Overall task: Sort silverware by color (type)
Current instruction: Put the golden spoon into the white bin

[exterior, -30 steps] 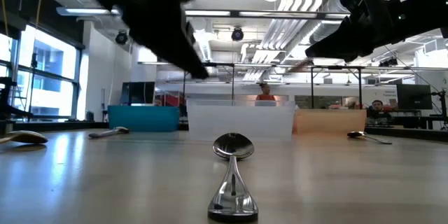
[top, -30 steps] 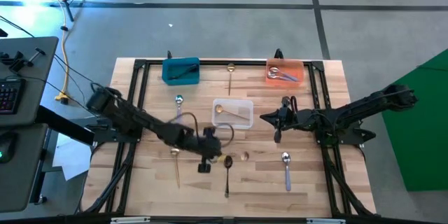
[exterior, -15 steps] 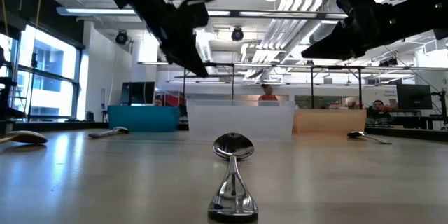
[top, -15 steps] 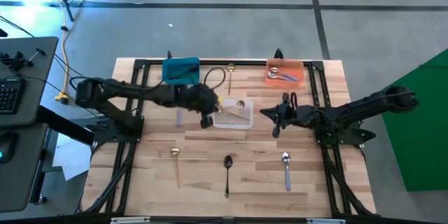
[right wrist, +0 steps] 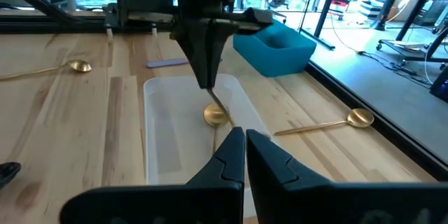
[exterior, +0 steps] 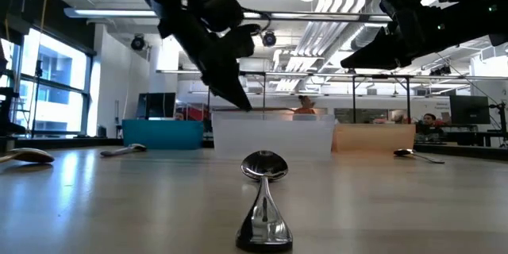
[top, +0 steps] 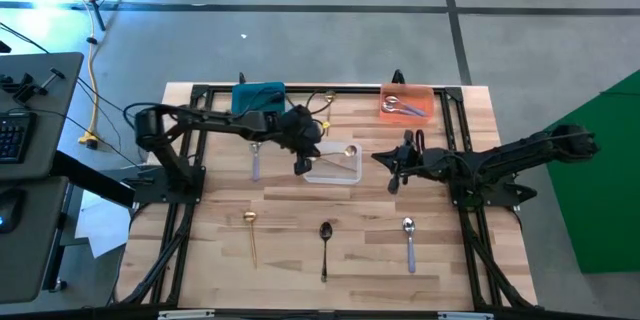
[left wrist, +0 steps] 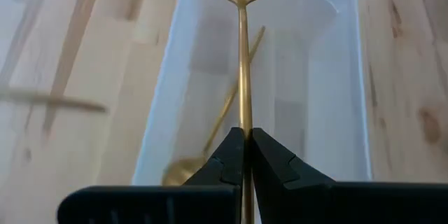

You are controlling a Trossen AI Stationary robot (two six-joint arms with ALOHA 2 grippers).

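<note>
On light wooden tabletop [top: 350,260], scattered spoons [top: 325,245], bins [top: 258,99]; workshop behind.

Overhead camera looks straight down on the whole table [top: 230,265], low camera sights level across it, and both close wrist cameras share the clear bin [left wrist: 336,84] with these.

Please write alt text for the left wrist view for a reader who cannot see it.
The left gripper is shut on a gold spoon, held over a clear bin on the wooden table. Another gold spoon already lies inside.
</note>
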